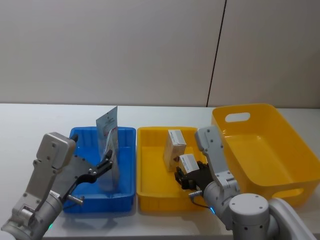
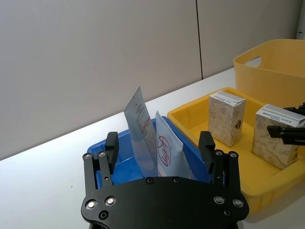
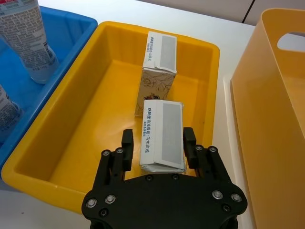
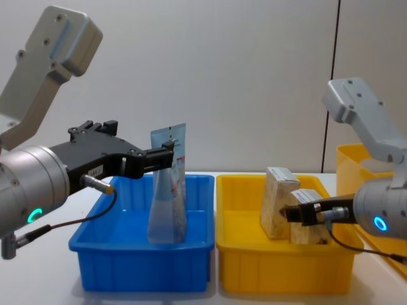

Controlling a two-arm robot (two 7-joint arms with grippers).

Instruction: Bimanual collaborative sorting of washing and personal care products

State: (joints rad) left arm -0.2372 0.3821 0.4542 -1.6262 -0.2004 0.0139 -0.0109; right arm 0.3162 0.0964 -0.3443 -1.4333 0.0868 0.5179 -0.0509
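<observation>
Right gripper (image 3: 159, 143) pinches an upright beige carton (image 3: 163, 133) w/ second carton (image 3: 158, 71) at its 12 o'clock; left gripper (image 2: 159, 148) spread around pouches (image 2: 152, 138).

The blue bin (image 1: 125, 192) and yellow bin (image 1: 150, 150) look like smooth, glossy plastic; the cartons (image 3: 163, 135) matt printed card; the pouches (image 4: 168, 190) sheeny plastic; the table (image 1: 30, 120) matt white.

Large yellow bin (image 1: 280, 150) cut off at right.
</observation>
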